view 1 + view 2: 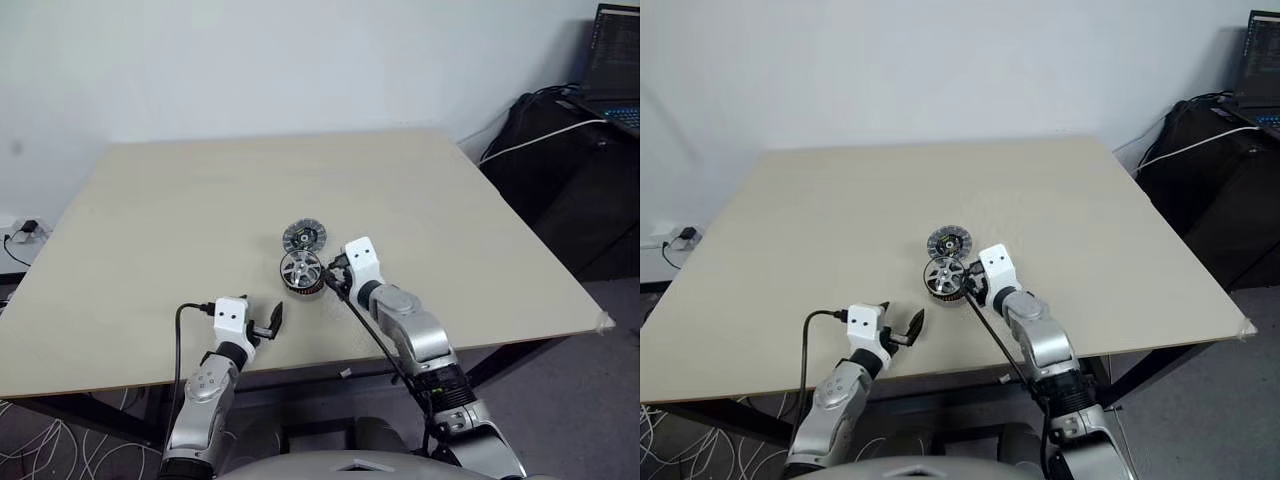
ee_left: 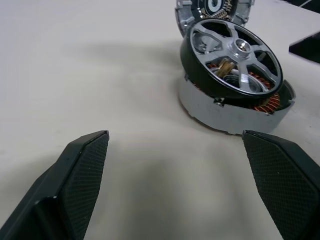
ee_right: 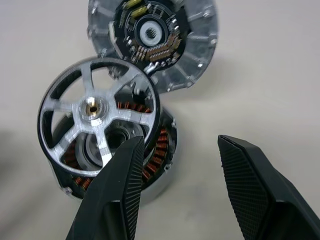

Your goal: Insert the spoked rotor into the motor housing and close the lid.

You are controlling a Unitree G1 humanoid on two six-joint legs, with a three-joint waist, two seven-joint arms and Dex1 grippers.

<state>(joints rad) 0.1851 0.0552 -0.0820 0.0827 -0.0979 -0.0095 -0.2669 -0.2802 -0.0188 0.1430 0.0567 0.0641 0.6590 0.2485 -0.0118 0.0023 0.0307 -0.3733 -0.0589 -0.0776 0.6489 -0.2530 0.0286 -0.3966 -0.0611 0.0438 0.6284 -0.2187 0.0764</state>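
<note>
Just ahead of my right gripper [image 3: 175,175], on the table [image 1: 180,200], sits the motor housing [image 2: 225,112] with the spoked rotor [image 3: 97,117] lying on top of it. The rotor is tilted and offset, one edge riding high, so I judge it not yet seated over the copper coils. The right jaws stand apart and grip nothing; one finger [image 3: 120,190] lies in front of the rotor's near rim, though I cannot tell whether it touches.

Beyond the rotor, on the far side from the right gripper, the lid [image 3: 152,40] lies flipped open, touching the housing at its joined edge, inner face up.

My left gripper [image 1: 270,322] hovers near the table edge, well apart from the assembly and to its left, jaws wide and empty.

Handling assessment:
- Rotor: rigid machined metal, likely dense for its size. The smooth dark rim may slip under the pads. I would take hold across the outer rim, or press on the hub to level it.
- Magnetic pull toward the coils is probable; I expect the rotor to snap sideways or cock.
- Housing: smooth grey wall, free on the table, so it may slide when pushed.
- Coils: fragile; I keep the fingers off them.
</note>
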